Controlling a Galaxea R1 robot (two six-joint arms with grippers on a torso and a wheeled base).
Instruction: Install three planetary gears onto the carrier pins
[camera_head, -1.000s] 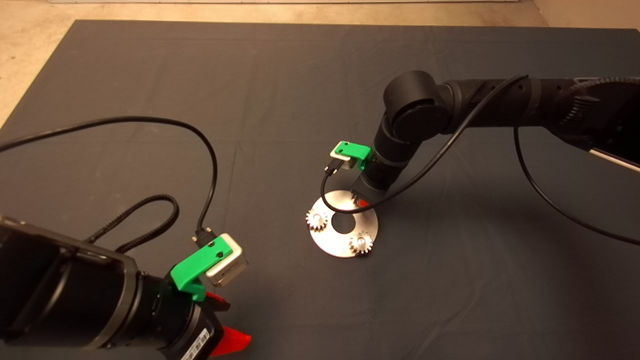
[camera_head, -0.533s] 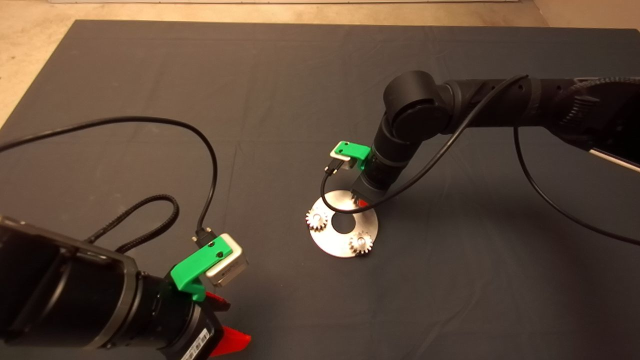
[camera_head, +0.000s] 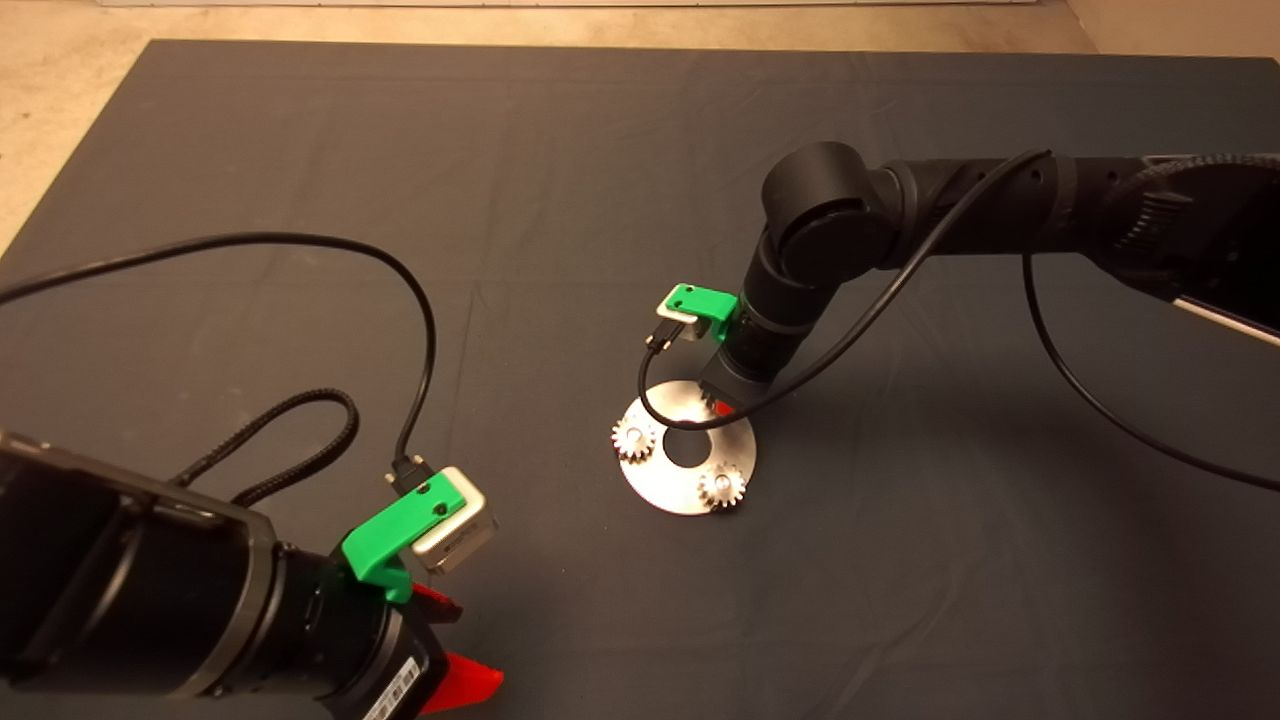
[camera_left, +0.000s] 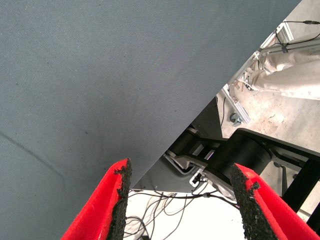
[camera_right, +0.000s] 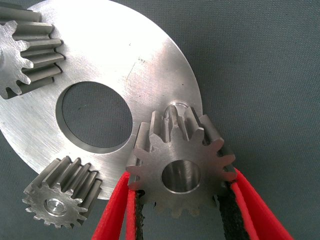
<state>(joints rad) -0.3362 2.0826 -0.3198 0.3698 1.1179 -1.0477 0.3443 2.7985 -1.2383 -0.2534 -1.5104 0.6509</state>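
A dark mat (camera_head: 300, 150) covers the surface, and a shiny round metal disc (camera_head: 662, 488) with a central hole lies a little right of the middle of the head view. Two planetary gears already sit on carrier pins: one gear (camera_head: 634, 438) at about nine o'clock on the disc, the other gear (camera_head: 722, 487) at about five o'clock. The right arm reaches in from the right edge, and its right end effector (camera_head: 722, 404) stands over the disc's rim at about one o'clock, mostly hidden there by the wrist. In the right wrist view, the right end effector (camera_right: 182, 200) is grasping the third gear (camera_right: 181, 160) between its red fingers (camera_right: 117, 210), the pads pressed against the toothed rim on opposite sides and the round bore facing the camera. This gear hangs just above the free carrier pin (camera_right: 176, 106), whose silvery top shows just past the gear's edge near the disc rim; the bore looks about lined up over it. The left end effector (camera_head: 452, 650) waits at the lower left edge of the head view, well apart from the disc. In the left wrist view, its fingers (camera_left: 116, 200) are spread apart with nothing between them.
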